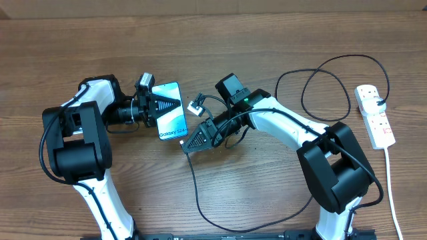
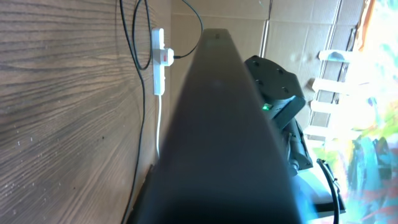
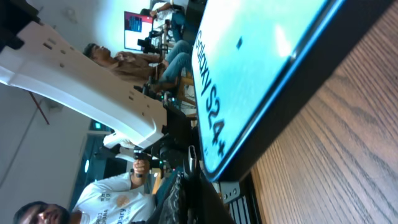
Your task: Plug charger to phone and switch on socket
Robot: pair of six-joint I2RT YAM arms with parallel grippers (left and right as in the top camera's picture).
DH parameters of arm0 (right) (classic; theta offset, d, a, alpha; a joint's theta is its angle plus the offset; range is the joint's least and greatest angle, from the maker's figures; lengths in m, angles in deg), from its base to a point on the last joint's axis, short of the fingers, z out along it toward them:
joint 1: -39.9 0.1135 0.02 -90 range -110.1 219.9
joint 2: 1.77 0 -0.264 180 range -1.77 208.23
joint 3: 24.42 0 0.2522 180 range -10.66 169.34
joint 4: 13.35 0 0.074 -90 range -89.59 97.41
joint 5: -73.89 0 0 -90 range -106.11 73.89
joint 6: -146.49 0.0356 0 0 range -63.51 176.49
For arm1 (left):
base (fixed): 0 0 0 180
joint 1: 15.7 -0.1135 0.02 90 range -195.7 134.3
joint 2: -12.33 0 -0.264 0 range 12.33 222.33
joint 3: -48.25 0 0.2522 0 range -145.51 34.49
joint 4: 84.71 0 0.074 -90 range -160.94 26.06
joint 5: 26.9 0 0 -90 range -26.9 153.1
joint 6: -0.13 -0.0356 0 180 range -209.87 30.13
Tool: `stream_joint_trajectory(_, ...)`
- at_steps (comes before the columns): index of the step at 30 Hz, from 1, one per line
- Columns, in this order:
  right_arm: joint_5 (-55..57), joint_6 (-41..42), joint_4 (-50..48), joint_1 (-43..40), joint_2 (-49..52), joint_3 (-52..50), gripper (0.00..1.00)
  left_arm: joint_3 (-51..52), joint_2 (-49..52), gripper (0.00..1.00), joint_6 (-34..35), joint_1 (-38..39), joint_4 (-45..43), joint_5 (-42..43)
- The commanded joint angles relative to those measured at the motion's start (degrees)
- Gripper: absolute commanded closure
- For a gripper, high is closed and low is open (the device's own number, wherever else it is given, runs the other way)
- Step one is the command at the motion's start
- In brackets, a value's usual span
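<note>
Phone (image 1: 172, 123) is held in the air left of the middle of the wooden table (image 1: 267, 33) with its lit blue screen up, and the left gripper (image 1: 163, 105) is closed on its left side. Right gripper (image 1: 189, 143) is just beside the lower end of the phone; its fingers hold the end of the black charger. Black charger (image 1: 198, 197) runs from this gripper toward the front edge. White socket (image 1: 375, 115) lies at the far right, well apart from the phone.

- Brown wood-grain tabletop (image 1: 220, 40), evenly lit.
- Cardboard panels (image 2: 298, 31) standing along its far edge.
- Bright glare (image 2: 380, 93) at right.
- Seated people (image 3: 118, 59) and a lit monitor (image 3: 138, 28) beyond.
</note>
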Motion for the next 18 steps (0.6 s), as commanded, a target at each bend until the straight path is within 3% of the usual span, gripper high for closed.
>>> stream_joint_trajectory(1,-1.4,4.0,-1.8,0.3,-2.2,1.8,0.96,-1.3,-1.5,0.96,1.9,0.9,0.2,2.6)
stream_joint_trajectory(18,1.2,10.6,-6.5,0.3,-2.2,1.8,0.96,-1.3,-1.5,0.96,1.9,1.2,0.0,2.6)
